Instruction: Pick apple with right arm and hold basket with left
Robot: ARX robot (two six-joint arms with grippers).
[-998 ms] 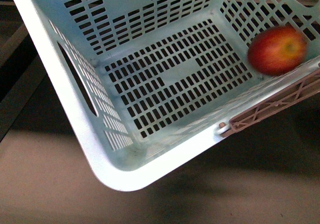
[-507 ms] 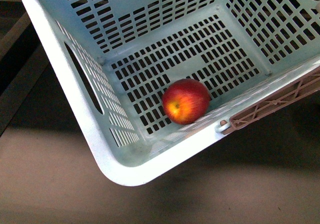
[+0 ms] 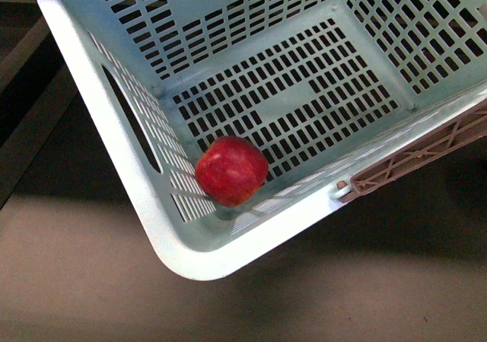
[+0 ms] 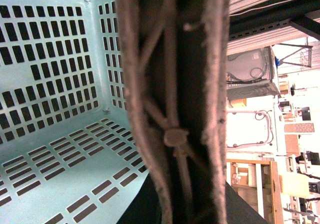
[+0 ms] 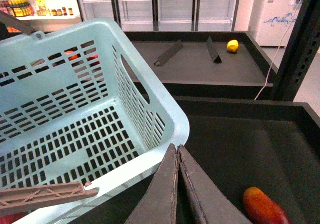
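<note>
The pale mint basket (image 3: pixel 114 159) hangs tilted in the front view and fills most of it. The red apple (image 3: pixel 230 171) lies inside, in the low corner beside the wall with the oval hand-hole. A brownish-mauve lattice handle (image 3: pixel 426 155) hangs on the near wall. In the left wrist view my left gripper (image 4: pixel 182 209) is shut on a lattice handle (image 4: pixel 172 109), with the basket's slotted inside (image 4: pixel 50 84) beside it. My right gripper (image 5: pixel 177 146) is shut and holds nothing. It is outside the basket (image 5: pixel 150 109), just beside its rim corner.
Below my right gripper lies a dark shelf tray (image 5: pixel 240 144) with an orange-red elongated fruit (image 5: pixel 265 209). A further shelf holds a small yellow fruit (image 5: pixel 233 46) and slanted dividers (image 5: pixel 167 53). A black upright post (image 5: pixel 300 44) stands alongside. Brown floor (image 3: pixel 76 281) shows under the basket.
The apple has rolled from the basket's right side across the floor into the low left corner. The basket has shifted slightly to the right.
</note>
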